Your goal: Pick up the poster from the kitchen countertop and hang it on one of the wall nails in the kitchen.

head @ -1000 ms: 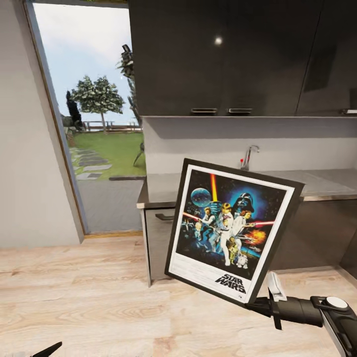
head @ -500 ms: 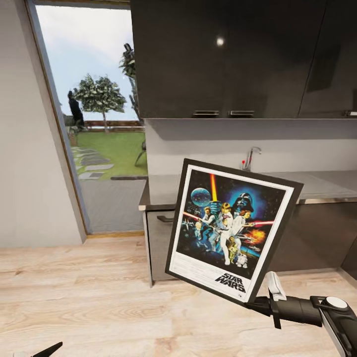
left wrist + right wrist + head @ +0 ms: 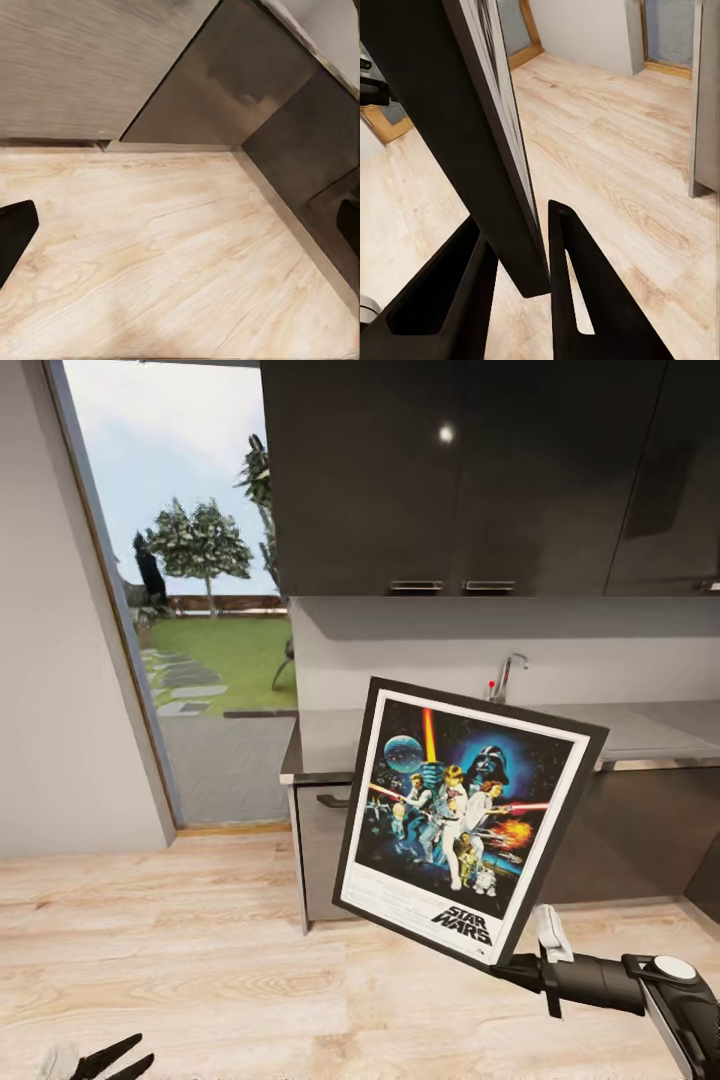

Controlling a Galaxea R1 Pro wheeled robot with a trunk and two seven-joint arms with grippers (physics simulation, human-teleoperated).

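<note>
The Star Wars poster (image 3: 462, 818), black-framed with a white border, hangs tilted in the air in front of the cabinets, its face toward the head camera. My right gripper (image 3: 528, 963) is shut on its lower right corner. The right wrist view looks along the poster's dark edge (image 3: 472, 127), clamped between the two black fingers (image 3: 577, 292). Behind it runs the light grey kitchen countertop (image 3: 650, 730) with a chrome tap (image 3: 503, 678). My left gripper (image 3: 110, 1058) hangs low at the bottom left, its fingers spread apart over the wooden floor, holding nothing.
Dark upper cabinets (image 3: 450, 470) hang above the countertop and dark base cabinets (image 3: 640, 830) stand below. A tall glass opening (image 3: 190, 590) to a garden is at left beside a grey wall (image 3: 60, 710). Light wooden floor (image 3: 180, 960) spreads in front.
The head view has shifted slightly. My left gripper has risen further into view at the bottom left. The poster stays clamped in the right gripper, about where it was.
</note>
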